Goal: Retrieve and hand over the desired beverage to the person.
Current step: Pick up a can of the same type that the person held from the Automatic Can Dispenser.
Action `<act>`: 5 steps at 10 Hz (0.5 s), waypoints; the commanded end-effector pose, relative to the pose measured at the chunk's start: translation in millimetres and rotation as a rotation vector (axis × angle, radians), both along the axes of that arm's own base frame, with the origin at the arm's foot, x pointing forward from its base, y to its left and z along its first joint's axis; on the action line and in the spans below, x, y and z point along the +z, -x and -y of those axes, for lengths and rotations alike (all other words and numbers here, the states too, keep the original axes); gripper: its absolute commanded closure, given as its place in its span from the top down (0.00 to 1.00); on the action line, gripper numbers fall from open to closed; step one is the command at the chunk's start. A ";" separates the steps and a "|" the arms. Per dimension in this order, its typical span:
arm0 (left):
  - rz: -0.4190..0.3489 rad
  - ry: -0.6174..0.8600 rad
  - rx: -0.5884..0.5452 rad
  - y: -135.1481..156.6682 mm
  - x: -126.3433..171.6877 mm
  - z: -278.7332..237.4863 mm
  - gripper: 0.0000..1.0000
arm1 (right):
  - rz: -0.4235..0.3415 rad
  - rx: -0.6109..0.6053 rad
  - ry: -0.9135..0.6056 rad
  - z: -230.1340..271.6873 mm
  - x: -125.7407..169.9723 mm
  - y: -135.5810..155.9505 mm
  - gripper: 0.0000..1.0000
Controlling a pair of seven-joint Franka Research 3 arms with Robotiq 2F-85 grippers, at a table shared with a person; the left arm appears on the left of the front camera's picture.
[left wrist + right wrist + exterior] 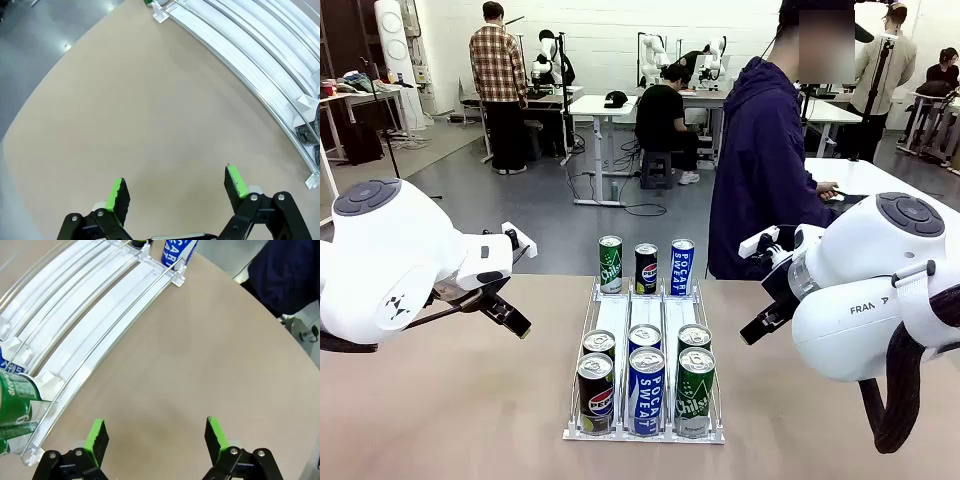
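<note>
A white three-lane rack on the tan table holds the beverage cans. A green can, a black Pepsi can and a blue Pocari Sweat can stand at its far end. Two more rows of cans stand at the near end: Pepsi, Pocari Sweat and green in front. The person in a navy hooded jacket stands across the table. My left gripper hovers open over bare table left of the rack. On the other side of the rack, my right gripper is open too, and empty.
The two white arms flank the rack. Bare tabletop lies on both sides of it. The right wrist view takes in a green can and the navy jacket. Other people and tables stand far behind.
</note>
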State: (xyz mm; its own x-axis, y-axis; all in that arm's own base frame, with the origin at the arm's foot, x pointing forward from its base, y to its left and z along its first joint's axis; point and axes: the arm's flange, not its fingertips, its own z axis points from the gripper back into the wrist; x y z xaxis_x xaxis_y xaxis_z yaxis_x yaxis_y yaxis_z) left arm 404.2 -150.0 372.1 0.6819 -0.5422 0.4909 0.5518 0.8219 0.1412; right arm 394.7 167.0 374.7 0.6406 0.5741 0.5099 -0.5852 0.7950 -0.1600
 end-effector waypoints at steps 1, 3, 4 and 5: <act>0.000 0.000 0.000 0.0 0.0 0.0 1.00 | 0.000 0.000 0.000 0.0 -0.1 0.0 1.00; 0.000 0.000 0.000 0.0 0.0 0.0 1.00 | 0.000 0.000 0.000 0.0 -0.1 0.0 1.00; 0.000 0.000 0.000 0.0 0.0 0.0 1.00 | 0.000 0.000 0.000 0.0 -0.1 0.0 1.00; 0.000 0.000 0.000 0.0 0.0 0.0 1.00 | 0.000 0.000 0.000 0.0 -0.1 0.0 1.00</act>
State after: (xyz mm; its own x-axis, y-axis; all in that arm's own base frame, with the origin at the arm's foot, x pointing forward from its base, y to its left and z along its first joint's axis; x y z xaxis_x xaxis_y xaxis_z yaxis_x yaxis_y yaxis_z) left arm 404.2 -150.1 372.1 0.6818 -0.5423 0.4909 0.5520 0.8218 0.1413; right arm 394.7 167.1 374.7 0.6404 0.5745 0.5098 -0.5853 0.7948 -0.1603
